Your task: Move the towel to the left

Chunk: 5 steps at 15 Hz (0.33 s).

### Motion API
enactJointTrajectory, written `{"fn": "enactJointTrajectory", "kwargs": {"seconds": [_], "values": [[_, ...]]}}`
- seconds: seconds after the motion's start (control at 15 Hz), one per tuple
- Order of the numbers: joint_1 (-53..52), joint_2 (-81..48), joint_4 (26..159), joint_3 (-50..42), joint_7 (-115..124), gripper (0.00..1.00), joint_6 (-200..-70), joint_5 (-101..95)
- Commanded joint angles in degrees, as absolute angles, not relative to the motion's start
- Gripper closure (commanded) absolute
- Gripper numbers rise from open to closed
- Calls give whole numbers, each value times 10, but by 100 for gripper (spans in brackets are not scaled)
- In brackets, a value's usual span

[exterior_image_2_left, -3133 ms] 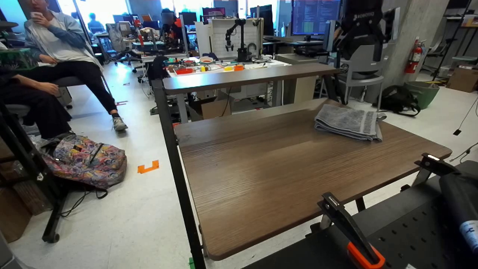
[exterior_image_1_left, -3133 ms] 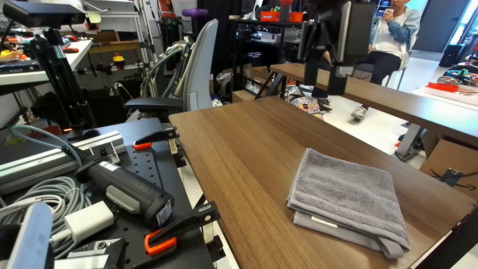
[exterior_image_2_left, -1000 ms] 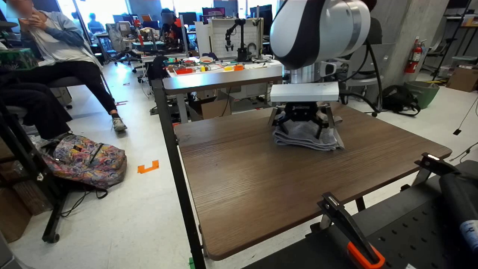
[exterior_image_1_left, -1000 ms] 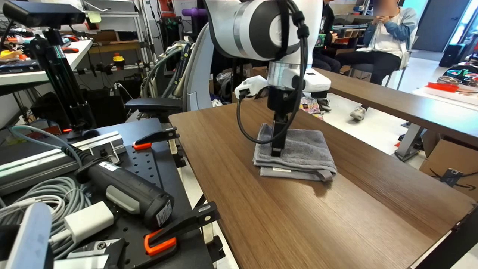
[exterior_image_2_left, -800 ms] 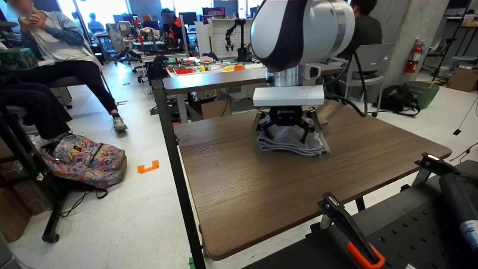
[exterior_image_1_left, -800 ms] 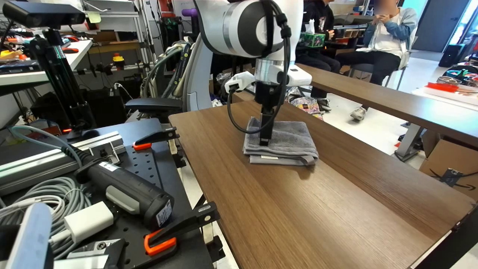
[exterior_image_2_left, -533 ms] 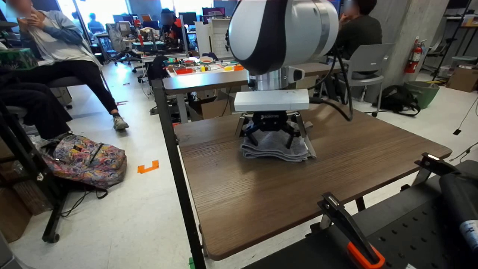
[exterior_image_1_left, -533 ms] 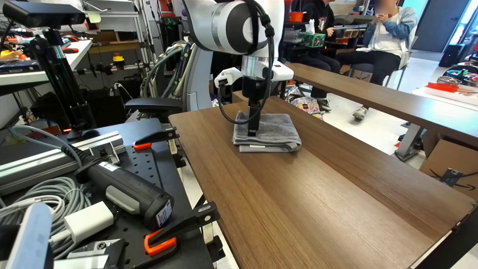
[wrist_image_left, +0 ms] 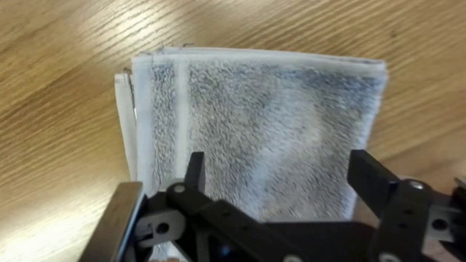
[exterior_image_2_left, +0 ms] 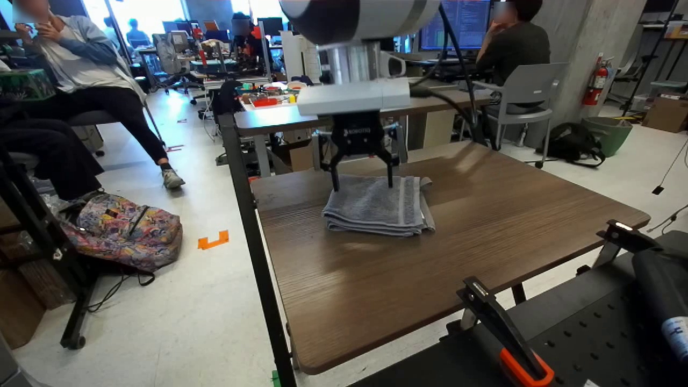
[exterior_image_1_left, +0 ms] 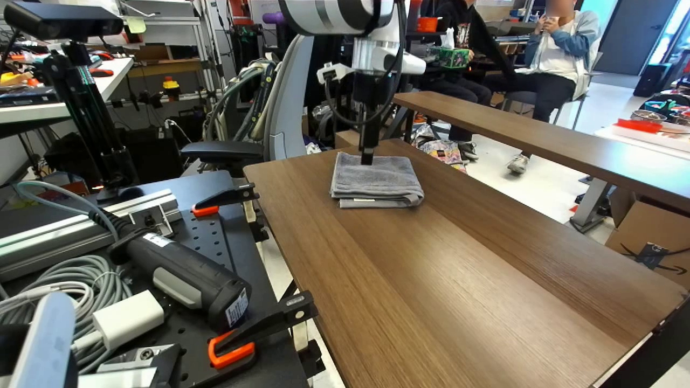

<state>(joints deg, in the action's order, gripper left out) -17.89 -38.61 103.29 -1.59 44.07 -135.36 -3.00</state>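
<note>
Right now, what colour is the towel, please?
The towel is grey, pale-edged, clearest in the wrist view.

White-and-black arm, silver collar, black cable; black hand, pale ROBOTIQ lettering.

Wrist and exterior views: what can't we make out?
Grey folded towel: lower part partly hidden behind the gripper in the wrist view; underside hidden against the wood-grain table in every view.
Fingers: in an exterior view, one hides the other.
Robot arm: upper part cut off by the top edge in both exterior views.
Computer monitor: text too small to read in an exterior view.
</note>
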Motion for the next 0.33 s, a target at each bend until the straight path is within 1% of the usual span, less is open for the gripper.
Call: {"fn": "enactJointTrajectory", "kwargs": {"seconds": [0.0,0.07,0.13,0.27], "values": [[-181,-328,994,-13,421,0,-1253,-42],[-175,-318,988,-9,403,0,-1232,-44],[-177,-342,995,-10,428,0,-1275,-38],[-175,-319,988,-8,416,0,-1245,-39]]}}
